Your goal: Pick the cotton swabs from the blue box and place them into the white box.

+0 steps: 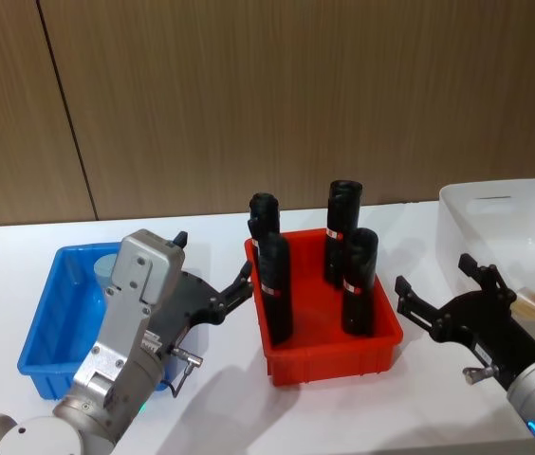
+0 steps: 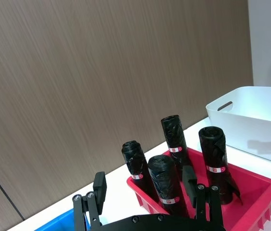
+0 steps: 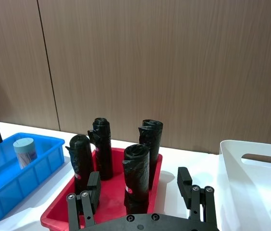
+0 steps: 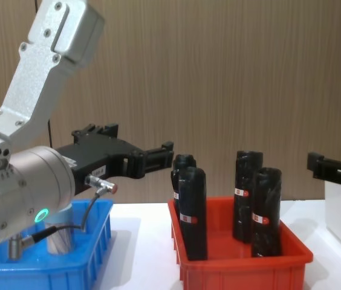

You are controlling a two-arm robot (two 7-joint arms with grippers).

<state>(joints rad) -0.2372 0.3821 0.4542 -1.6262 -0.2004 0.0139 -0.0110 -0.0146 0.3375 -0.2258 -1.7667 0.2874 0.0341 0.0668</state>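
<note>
Little looks done: a jar of cotton swabs (image 3: 25, 151) stands ungrasped in the blue box (image 3: 10, 183), the left gripper (image 1: 212, 261) hovering above that box's right edge and the right gripper (image 1: 435, 275) near the white box (image 1: 457, 218), both with jaws apart and empty.

We see the left arm (image 1: 135, 303) covering the near right corner of the blue box (image 1: 45, 322) and most of the cotton swabs (image 1: 104, 268) jar. The white box (image 1: 495, 204) runs off the head view's right edge.
</note>
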